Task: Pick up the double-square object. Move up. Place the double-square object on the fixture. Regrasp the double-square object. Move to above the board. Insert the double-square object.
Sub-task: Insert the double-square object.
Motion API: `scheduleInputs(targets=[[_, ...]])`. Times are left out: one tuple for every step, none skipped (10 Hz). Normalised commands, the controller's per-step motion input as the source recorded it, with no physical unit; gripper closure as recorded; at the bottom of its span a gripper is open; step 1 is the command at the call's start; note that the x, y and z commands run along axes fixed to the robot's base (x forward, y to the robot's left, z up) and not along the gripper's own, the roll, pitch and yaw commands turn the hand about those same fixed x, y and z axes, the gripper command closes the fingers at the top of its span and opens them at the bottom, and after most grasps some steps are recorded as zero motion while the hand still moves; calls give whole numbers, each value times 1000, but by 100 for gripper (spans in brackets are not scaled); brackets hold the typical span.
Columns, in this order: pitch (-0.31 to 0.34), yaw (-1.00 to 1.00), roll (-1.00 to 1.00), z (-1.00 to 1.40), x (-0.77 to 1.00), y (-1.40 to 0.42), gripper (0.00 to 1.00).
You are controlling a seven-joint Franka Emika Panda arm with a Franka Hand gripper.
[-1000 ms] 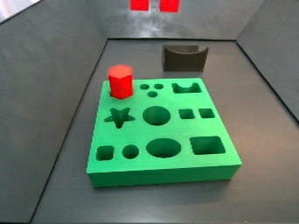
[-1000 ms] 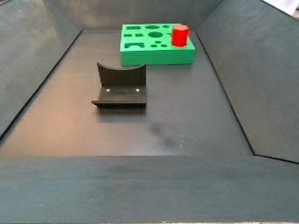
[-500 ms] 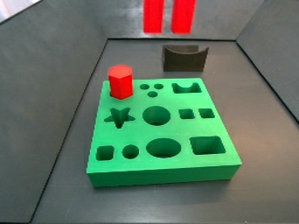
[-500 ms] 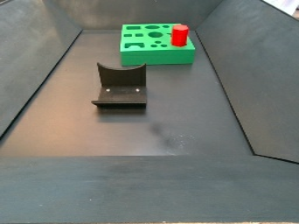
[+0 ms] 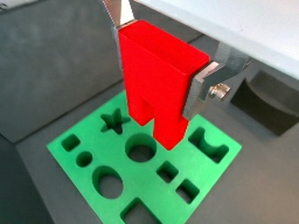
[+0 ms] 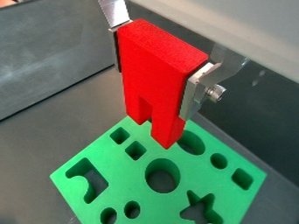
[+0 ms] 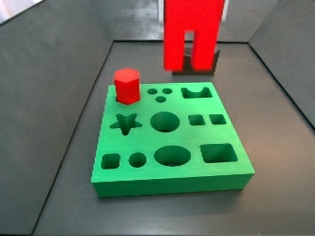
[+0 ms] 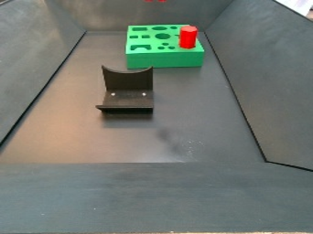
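Dark grey bench floor [image 8: 184,137] with sloped walls lies under me, carrying the green board [image 7: 172,138] and, well apart from it, the fixture [image 8: 124,90]. My pincer [image 5: 163,66] hangs above the board, its silver fingers [image 6: 201,86] clamped on the sides of the double-square object [image 5: 158,79], which hangs upright with its two legs pointing down at the holes; a side view shows it [image 7: 193,32] in the air over the board's far edge. A red hexagonal prism [image 7: 125,85] stands at a board corner.
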Motion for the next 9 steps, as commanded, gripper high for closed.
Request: scheduleInputs(targets=[[-103, -43, 147, -354, 1000, 0, 100], [-114, -14, 110, -280, 1000, 0, 100], [-123, 0, 87, -274, 1000, 0, 100], [-117, 0, 77, -286, 1000, 0, 100], [-120, -3, 86, -286, 1000, 0, 100], [-124, -3, 90, -277, 1000, 0, 100], [-139, 0, 67, -269, 1000, 0, 100], [-159, 0, 14, -286, 1000, 0, 100], [-186, 6, 0, -294, 923, 0, 100]])
